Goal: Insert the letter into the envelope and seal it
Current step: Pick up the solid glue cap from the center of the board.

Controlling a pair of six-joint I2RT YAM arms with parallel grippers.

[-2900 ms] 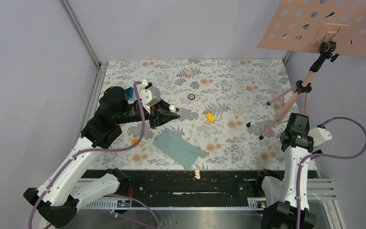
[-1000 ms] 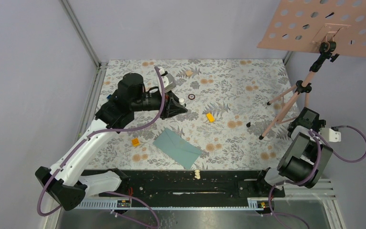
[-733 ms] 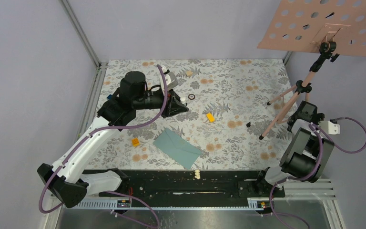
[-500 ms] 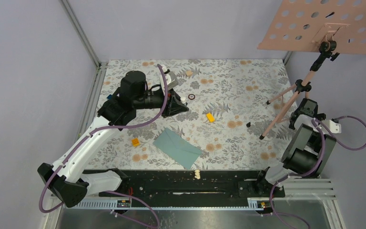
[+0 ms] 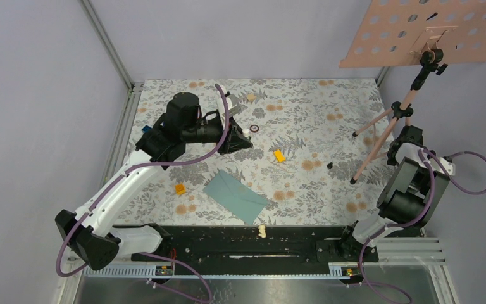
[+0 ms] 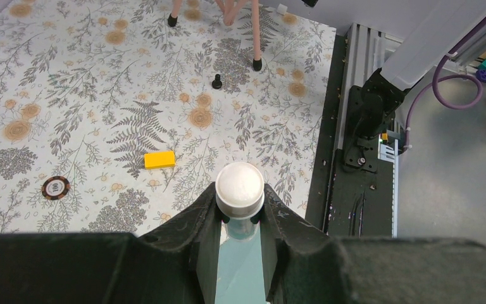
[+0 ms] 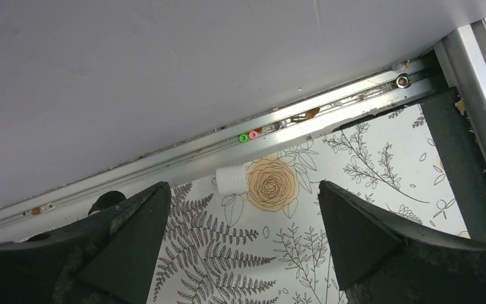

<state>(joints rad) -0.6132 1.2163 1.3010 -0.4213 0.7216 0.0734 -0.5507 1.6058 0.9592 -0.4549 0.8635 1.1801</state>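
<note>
The teal envelope [image 5: 235, 196] lies flat on the floral table near the front rail, and shows between the left fingers as the envelope [image 6: 240, 272] in the left wrist view. The letter is out of view. My left gripper [image 5: 243, 137] hovers above the table behind the envelope, shut on a small white-capped tube [image 6: 240, 188] that sticks out past its fingertips. My right gripper [image 5: 410, 135] is low at the right edge beside the stand. In the right wrist view the gripper [image 7: 241, 209] is open wide with nothing between its fingers, facing the wall rail.
A pink tripod stand [image 5: 386, 126] carries the pink perforated board [image 5: 411, 38] at the back right. A yellow block [image 5: 279, 156], an orange block [image 5: 179, 188], a dark ring [image 5: 254, 128] and a black bit [image 5: 330, 165] lie on the table. A small white cap [image 7: 231, 180] sits by the rail.
The right arm has swung toward the stand, and the stand with its board has shifted slightly left. The left arm has edged right, still holding the tube.
</note>
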